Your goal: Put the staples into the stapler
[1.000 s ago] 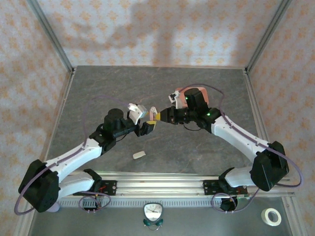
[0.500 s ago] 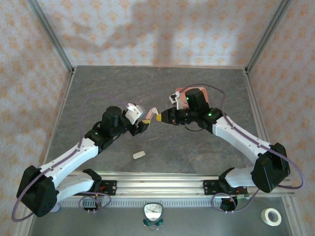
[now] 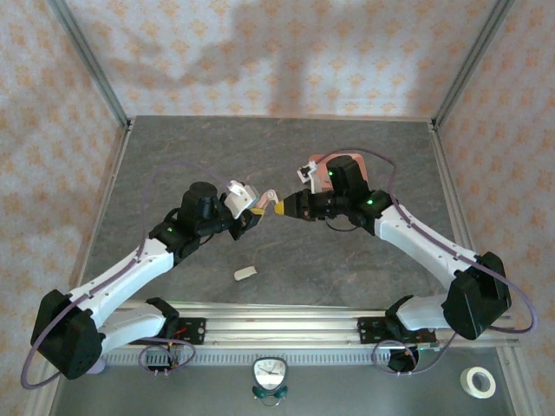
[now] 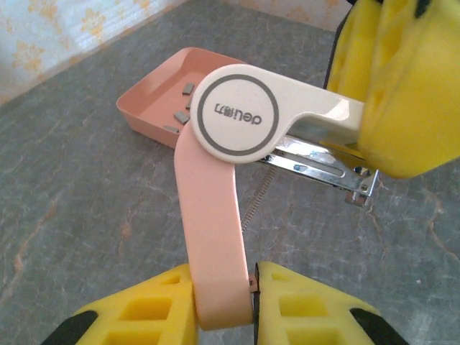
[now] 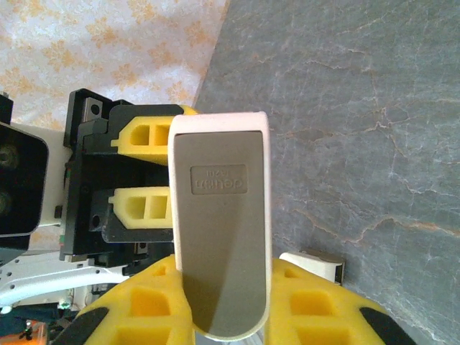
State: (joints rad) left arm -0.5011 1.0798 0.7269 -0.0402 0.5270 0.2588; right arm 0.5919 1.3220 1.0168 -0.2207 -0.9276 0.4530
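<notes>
Pink stapler (image 4: pixel 208 237), round badge (image 4: pixel 237 115) — "deli" (upside down)

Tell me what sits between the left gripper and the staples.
In the left wrist view, the stapler: its pink arm runs up from the left gripper to its round cream hinge; the staples lie beyond, in the salmon tray.

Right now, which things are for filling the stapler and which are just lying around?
For the job: stapler, staples, pink tray holding them.
Just lying about: small white piece on the table, tape roll, little clock.
</notes>
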